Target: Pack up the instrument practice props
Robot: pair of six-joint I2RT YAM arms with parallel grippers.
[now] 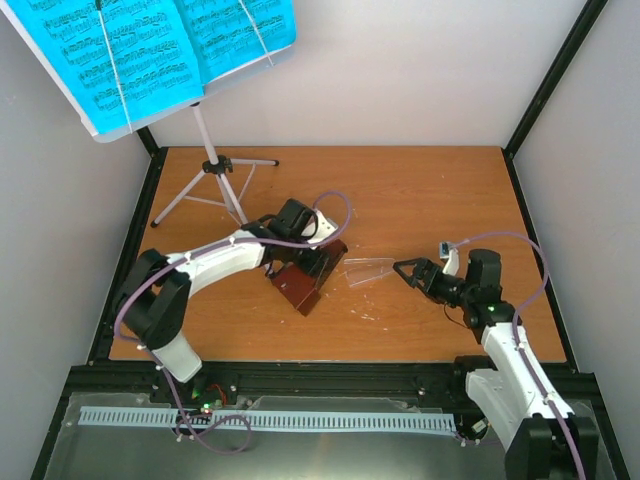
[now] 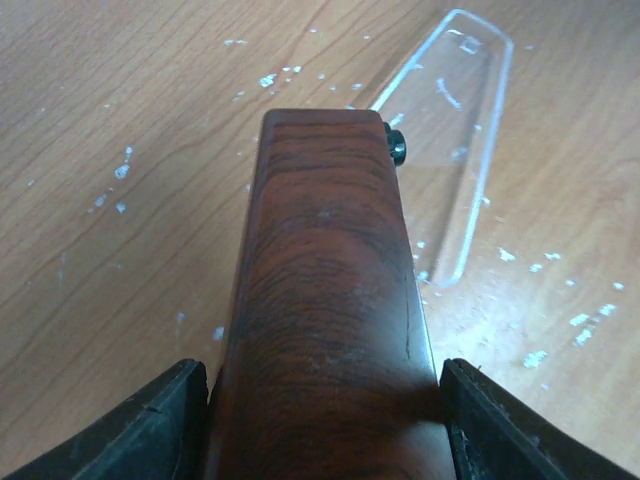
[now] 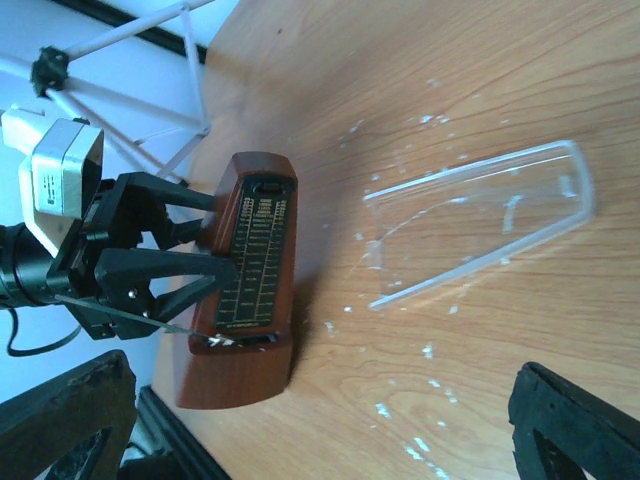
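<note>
The brown pyramid-shaped wooden metronome (image 1: 297, 287) sits on the wooden bench (image 1: 430, 190), its scale face bare. The left end effector (image 1: 318, 262) clamps it, with 2 black fingers (image 2: 150, 430) pressed flat against its opposite sides. I cannot tell whether its base is fully down or tipped a little. The clear plastic front cover (image 1: 368, 270) lies flat just to the right of the metronome, apart from it. The right end effector (image 1: 403, 268) hovers beyond the cover on the side away from the metronome. Its fingers (image 3: 70, 420) are spread wide and it holds nothing. Behind and to the left of the metronome stands the silvery tripod music stand (image 1: 215, 175), which carries the cyan sheet-music pages printed in black (image 1: 150, 50).

The step in hand looks like refitting the cover, and most of the packing remains. To do it well, the right end effector should come in low and pinch the cover across its 2 long raised edges. The plastic is thin, slick and probably springy, so a light squeeze near the middle should keep it from skating away or flexing out of the grip. The left clamp should hold the metronome rigid with its face towards the cover. The cover's narrow end should be matched to the metronome's narrow top before seating.
</note>
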